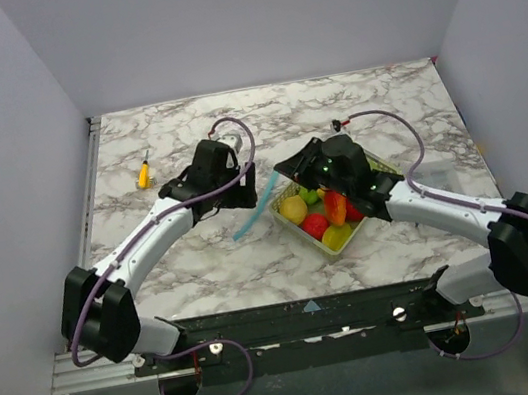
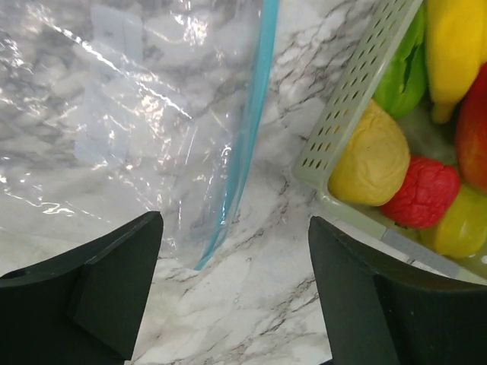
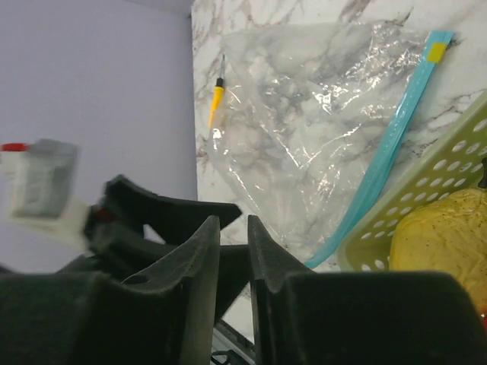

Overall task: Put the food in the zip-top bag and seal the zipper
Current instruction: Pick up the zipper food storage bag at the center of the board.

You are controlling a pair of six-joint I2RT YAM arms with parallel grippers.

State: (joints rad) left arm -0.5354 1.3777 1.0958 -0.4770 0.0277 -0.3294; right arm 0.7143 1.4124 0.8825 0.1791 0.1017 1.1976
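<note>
Spread wide and holding nothing, the left end effector (image 2: 234,228) hangs low over the bench (image 2: 289,304), its jaws straddling the lower end of the zipper (image 2: 255,99). From where I stand the zip-top bag (image 2: 114,114) lies flat and crinkled on the marble, its blue-edged mouth turned toward the basket (image 2: 342,99) just beside it, and no food is in it yet. The food (image 2: 369,156) sits piled in that basket, yellow, red and green pieces touching one another. Over the basket, the right end effector (image 3: 233,224) has its jaws nearly together with only a thin slit between them, pinching nothing. I'd judge the bag to be feather-light, limp and slick, likely to slide or crumple if pushed, so the blue strip, the stiffest part, looks like the place to pinch, taking one lip only so the mouth gapes. The toys look hard, glossy and rounded, so a grip across the middle seems safest.
</note>
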